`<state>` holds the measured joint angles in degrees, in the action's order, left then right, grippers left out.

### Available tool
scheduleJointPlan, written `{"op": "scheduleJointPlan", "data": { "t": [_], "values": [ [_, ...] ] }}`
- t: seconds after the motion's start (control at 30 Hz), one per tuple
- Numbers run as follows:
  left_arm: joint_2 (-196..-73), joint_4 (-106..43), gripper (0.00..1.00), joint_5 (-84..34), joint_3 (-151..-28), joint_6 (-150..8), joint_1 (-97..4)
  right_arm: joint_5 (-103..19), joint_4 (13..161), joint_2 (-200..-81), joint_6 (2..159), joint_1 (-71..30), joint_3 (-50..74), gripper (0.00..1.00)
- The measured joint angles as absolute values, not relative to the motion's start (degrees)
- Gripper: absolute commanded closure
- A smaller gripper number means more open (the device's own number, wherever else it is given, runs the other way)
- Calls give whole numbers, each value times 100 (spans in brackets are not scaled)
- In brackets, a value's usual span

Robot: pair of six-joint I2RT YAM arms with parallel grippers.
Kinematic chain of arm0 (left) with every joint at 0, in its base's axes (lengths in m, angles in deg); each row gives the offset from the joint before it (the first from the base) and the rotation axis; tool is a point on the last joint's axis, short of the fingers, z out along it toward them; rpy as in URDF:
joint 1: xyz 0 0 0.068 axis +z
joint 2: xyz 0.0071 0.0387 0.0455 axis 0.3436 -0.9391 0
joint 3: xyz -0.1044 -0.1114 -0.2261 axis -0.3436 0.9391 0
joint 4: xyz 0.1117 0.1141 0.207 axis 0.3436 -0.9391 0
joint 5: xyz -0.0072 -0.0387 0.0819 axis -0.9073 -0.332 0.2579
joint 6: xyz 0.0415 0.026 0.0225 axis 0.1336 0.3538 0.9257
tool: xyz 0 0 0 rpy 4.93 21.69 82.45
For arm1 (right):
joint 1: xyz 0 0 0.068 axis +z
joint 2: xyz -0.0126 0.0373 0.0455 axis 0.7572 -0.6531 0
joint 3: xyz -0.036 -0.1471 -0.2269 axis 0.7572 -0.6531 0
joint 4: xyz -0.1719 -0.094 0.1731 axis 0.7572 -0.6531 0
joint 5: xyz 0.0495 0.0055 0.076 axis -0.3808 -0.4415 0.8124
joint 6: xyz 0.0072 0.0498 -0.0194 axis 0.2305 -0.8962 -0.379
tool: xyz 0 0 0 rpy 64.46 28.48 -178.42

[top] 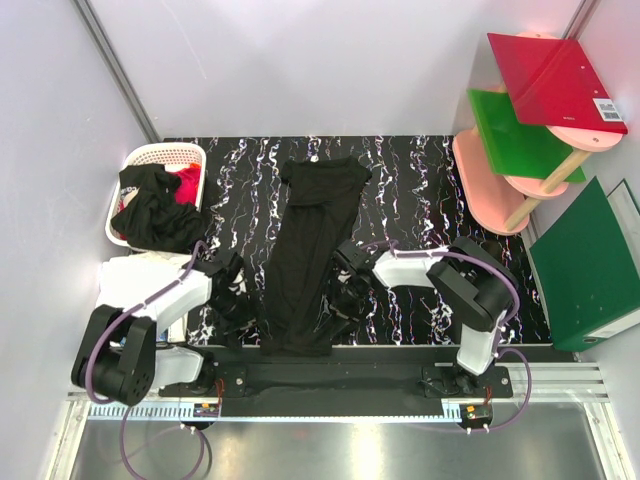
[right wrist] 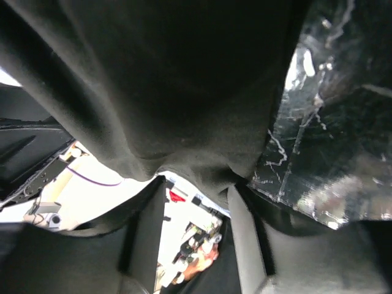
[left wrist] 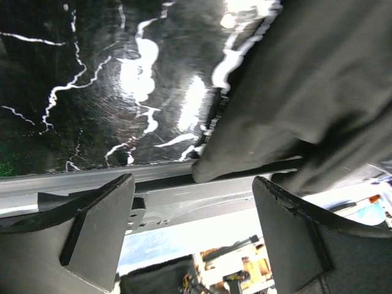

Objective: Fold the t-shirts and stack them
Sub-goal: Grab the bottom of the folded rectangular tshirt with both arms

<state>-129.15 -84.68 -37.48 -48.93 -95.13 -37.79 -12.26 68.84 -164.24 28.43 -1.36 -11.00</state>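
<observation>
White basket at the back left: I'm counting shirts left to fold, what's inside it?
A crumpled black shirt spills over the basket, a red one beside it; anything beneath is covered.

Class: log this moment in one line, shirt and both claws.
long black cloth t-shirt: folded lengthwise | left claw: open, beside its near end | right claw: at near end, grip unclear

Black white-veined table (top: 420, 190): black t-shirt (top: 310, 250) laid long down centre, hem over near edge; white basket (top: 150, 158) far-left corner.
</observation>
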Motion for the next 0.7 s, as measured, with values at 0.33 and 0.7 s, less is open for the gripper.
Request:
{"op": "scheduleJointPlan", "data": {
  "t": [0.33,0.7],
  "values": [
    [-13906,-8444,21,-3610,-5114,-9677,-4485,-1244,4687,-16975,3767,-139,39,49],
    [-14349,-8367,20,-3582,-5538,-9994,-4892,-1257,4272,-16735,4117,-139,-272,48]
  ]
}}
